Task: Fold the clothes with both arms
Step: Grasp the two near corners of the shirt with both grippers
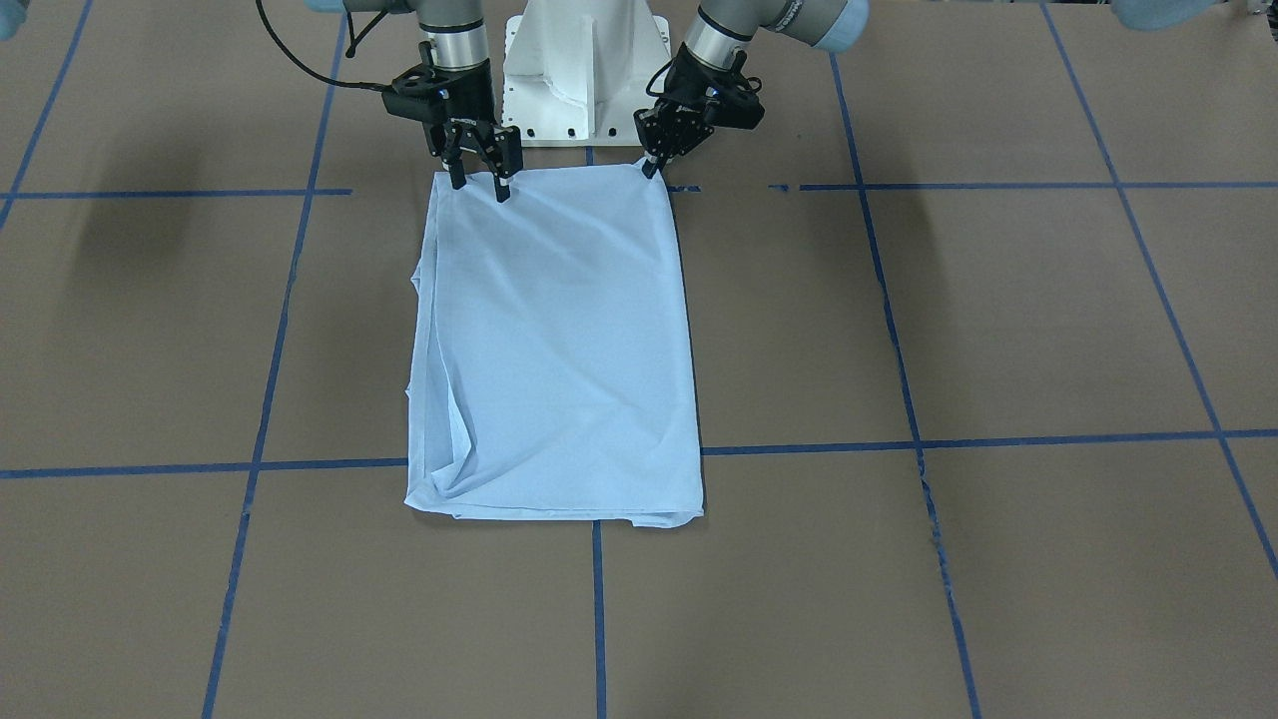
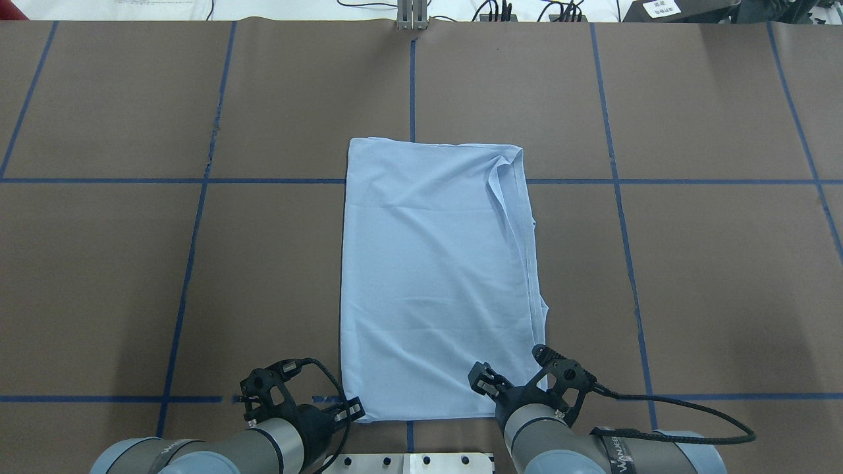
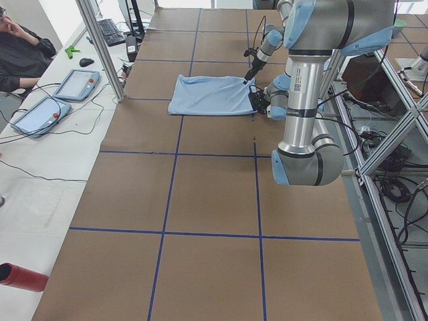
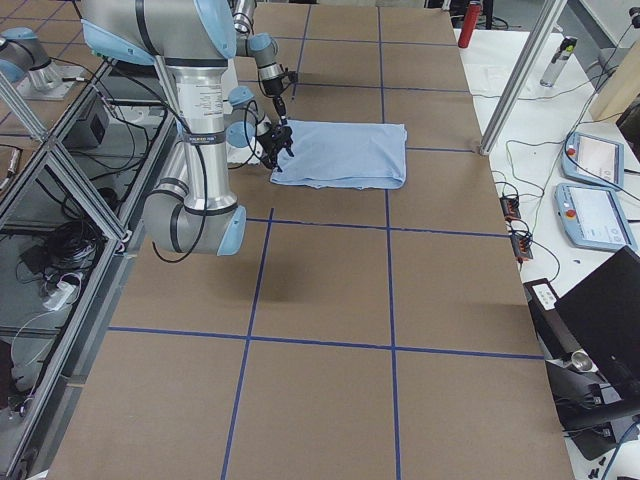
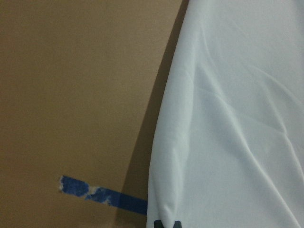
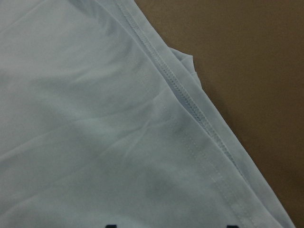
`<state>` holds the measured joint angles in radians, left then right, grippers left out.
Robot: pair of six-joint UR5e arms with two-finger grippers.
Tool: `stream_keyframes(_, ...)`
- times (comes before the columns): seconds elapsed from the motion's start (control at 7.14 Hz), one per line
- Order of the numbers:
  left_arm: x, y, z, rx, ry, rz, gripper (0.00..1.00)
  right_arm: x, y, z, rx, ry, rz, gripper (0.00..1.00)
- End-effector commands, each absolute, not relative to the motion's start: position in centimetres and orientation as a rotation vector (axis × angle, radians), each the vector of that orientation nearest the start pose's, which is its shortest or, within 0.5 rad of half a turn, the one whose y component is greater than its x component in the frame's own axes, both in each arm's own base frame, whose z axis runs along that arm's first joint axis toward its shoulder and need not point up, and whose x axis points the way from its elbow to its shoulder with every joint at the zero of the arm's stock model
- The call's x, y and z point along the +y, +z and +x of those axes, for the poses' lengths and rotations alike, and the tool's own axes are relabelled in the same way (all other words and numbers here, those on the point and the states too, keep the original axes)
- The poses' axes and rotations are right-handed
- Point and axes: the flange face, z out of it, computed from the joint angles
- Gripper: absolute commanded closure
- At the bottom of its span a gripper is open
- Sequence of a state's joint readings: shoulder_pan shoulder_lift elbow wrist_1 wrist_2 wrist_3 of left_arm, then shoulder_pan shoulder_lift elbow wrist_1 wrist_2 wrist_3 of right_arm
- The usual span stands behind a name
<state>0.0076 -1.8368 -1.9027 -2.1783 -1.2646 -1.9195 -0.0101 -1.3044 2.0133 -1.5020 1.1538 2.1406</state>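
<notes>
Two grippers, one on the left arm (image 1: 719, 40) and one on the right arm (image 1: 454, 40), and one shirt (image 1: 559, 350) are what we count. The shirt is light blue, folded into a long plain rectangle with soft creases; along its edge on the robot's right we see loose stitched hems (image 6: 190, 102) lying in layers. It lies flat in the middle of the brown table (image 1: 998, 320), across the blue tape lines (image 1: 998, 439), its short end just beside the white base (image 1: 584, 70). The left gripper (image 1: 652, 168) is clenched, pinching one near corner of the shirt, which peaks up slightly to its tips; the right gripper (image 1: 481, 185) stands spread wide, its fingertips (image 1: 503, 188) down at the cloth by the other near corner, grasping nothing.
</notes>
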Motion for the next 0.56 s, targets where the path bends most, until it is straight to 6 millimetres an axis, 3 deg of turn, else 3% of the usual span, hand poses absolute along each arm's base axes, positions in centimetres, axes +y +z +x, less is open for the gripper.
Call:
stream_keyframes(0.0,-15.91,29.40,56.13,1.234,-0.484,0.052,1.00,-16.41,32.04,-55.30,-0.844,0.677,0.165,0.17)
stream_keyframes(0.42,-15.82,29.42,56.09,1.234,-0.485,0.049,1.00,-15.97,32.44,-55.88,-0.835,0.670,0.164,0.22)
